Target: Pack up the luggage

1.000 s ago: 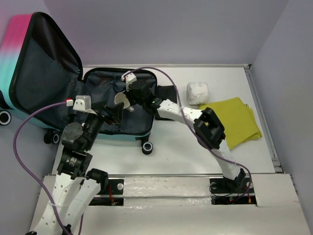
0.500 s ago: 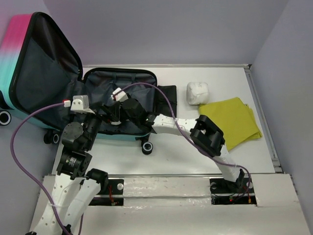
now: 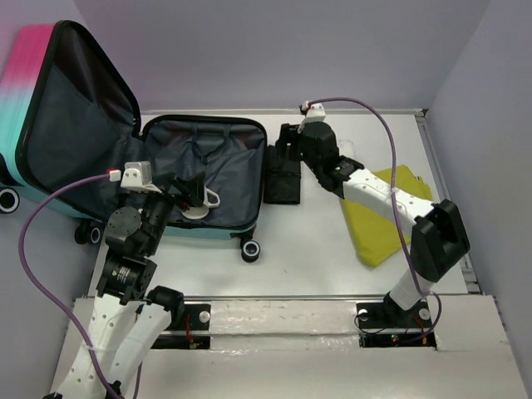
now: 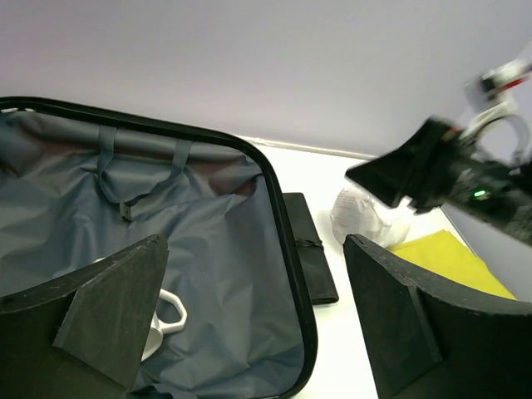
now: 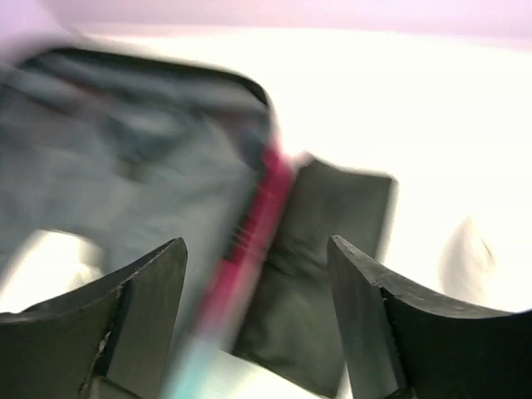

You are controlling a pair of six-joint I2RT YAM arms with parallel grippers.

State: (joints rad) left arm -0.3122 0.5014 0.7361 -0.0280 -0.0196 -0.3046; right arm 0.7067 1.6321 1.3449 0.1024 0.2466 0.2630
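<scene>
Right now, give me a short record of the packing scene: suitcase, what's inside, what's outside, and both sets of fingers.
luggage: pink-to-teal hard-shell suitcase, open, lid raised
inside: white handled mug
outside: black folded pouch, yellow folded cloth, white crumpled bundle
left fingers: open, over the luggage by the mug
right fingers: open, empty, over the pouch

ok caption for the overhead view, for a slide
Open luggage holds a white mug under the open left claw; open right claw hovers by the black pouch.
</scene>
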